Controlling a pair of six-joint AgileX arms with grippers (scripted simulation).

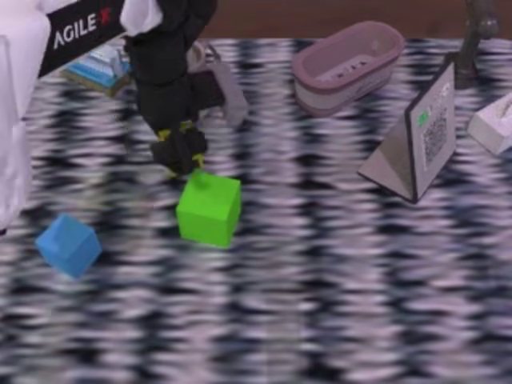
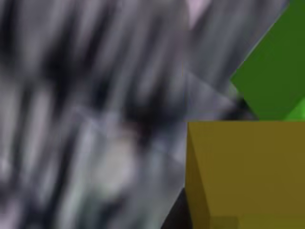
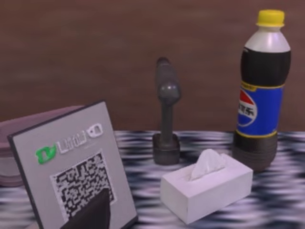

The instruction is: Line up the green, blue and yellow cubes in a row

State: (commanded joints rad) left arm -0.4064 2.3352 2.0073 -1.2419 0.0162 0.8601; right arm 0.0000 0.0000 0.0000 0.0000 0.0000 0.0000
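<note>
The green cube [image 1: 209,208] sits left of the table's middle. My left gripper [image 1: 182,156] hangs just behind it, pointing down. In the left wrist view the yellow cube [image 2: 248,171] fills the space at the jaws, held close to the camera, with the green cube [image 2: 276,76] right beyond it. From above, the yellow cube is almost wholly hidden under the gripper. The blue cube [image 1: 69,245] lies apart near the left edge, turned at an angle. My right gripper [image 3: 95,212] is parked off the top view, low at the right front of the table.
A pink tub [image 1: 348,64] stands at the back, a QR-code sign [image 1: 420,136] at the right. A white tissue box [image 3: 205,186], a cola bottle [image 3: 262,90] and a dark upright tool [image 3: 167,114] crowd the right rear. A book [image 1: 100,68] lies at back left.
</note>
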